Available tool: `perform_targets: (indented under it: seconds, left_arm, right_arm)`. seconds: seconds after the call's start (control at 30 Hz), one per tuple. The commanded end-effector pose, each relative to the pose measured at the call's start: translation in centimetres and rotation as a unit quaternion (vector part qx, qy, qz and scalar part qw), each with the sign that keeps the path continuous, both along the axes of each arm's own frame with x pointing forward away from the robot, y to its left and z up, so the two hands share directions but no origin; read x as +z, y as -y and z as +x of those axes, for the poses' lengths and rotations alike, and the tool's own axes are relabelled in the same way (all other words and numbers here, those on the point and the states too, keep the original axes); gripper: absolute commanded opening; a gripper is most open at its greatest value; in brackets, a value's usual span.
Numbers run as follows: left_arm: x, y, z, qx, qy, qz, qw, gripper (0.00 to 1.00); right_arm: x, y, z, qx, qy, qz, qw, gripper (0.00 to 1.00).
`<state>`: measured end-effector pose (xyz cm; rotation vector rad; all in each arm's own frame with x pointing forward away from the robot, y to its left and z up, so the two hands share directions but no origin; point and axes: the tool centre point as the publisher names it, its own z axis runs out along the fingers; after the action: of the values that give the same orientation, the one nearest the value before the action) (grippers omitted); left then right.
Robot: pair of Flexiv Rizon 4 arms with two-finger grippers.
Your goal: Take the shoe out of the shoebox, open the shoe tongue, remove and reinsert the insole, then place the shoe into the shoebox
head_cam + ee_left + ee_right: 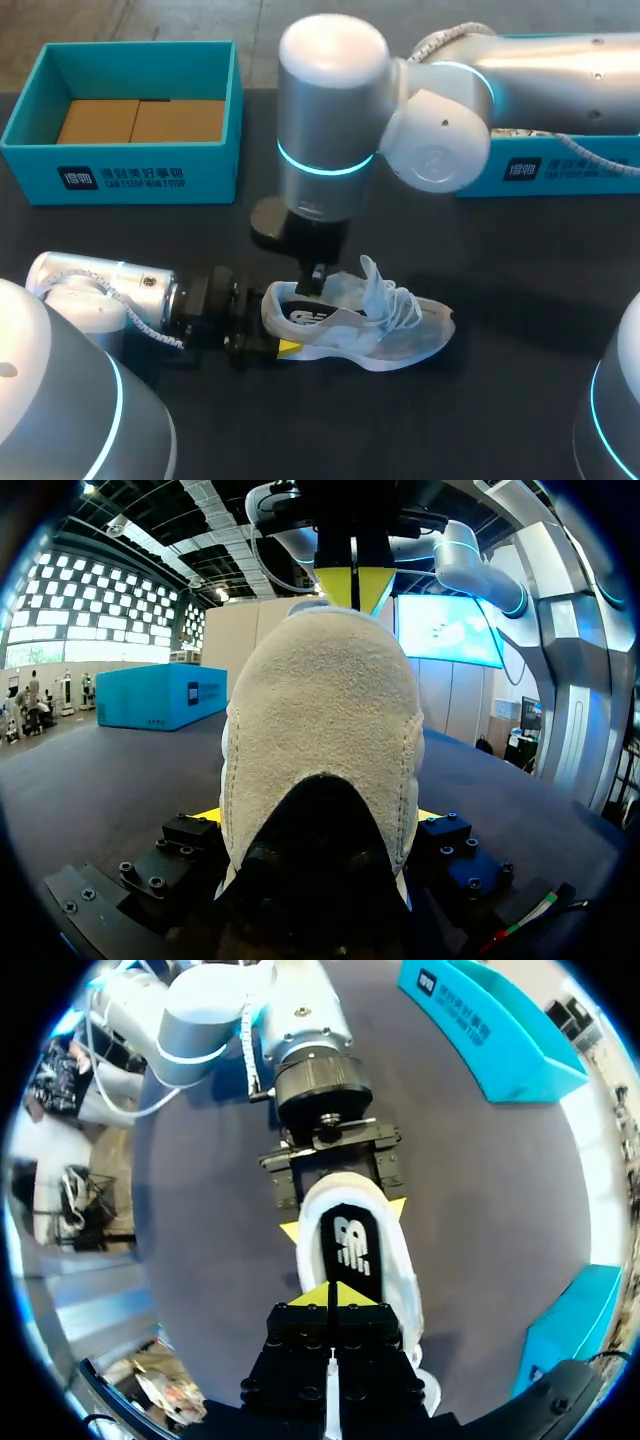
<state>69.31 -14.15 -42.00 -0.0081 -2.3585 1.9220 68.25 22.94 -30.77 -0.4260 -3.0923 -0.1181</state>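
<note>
A white mesh shoe point(385, 325) lies on its sole on the dark table, toe pointing right. My left gripper point(275, 322) comes in low from the left, and its yellow fingertips point(291, 1230) press either side of the heel point(320, 730). My right gripper point(318, 275) points straight down over the shoe's opening. Its yellow tips are pressed together point(330, 1295) just above the black insole point(350, 1245), with nothing visible between them. That same gripper point(355, 585) shows beyond the heel collar in the left wrist view. The open teal shoebox point(120, 165) stands at the back left.
Brown cardboard point(140, 120) lies inside the shoebox. A second teal box part point(570, 170) sits at the back right, partly under my right arm. Bare dark table point(500, 400) lies in front of and to the right of the shoe.
</note>
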Motion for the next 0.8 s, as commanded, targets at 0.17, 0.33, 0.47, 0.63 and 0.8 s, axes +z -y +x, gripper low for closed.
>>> perform_targets:
  seconds: [0.17,0.33,0.47,0.63,0.8]
  left_arm:
    - [-0.4,-0.1,0.2,0.001,0.001,0.000,1.000,0.00]
    - [-0.4,-0.1,0.2,0.001,0.001,0.000,1.000,0.00]
    - [-0.4,-0.1,0.2,0.001,0.001,0.000,1.000,0.00]
    - [-0.4,-0.1,0.2,0.001,0.001,0.000,1.000,0.00]
    - [-0.4,-0.1,0.2,0.001,0.001,0.000,1.000,0.00]
  right_arm:
    - [-3.2,-0.7,0.9,0.023,0.013,-0.012,1.000,0.00]
    - [-4.5,-0.6,1.0,0.027,0.026,-0.013,0.999,0.00]
    - [-5.3,-0.5,0.9,0.032,0.032,-0.017,0.999,0.00]
    - [-6.2,0.2,0.7,0.034,0.039,-0.012,0.999,0.00]
    - [-6.6,1.0,0.7,0.037,0.045,-0.016,0.998,0.00]
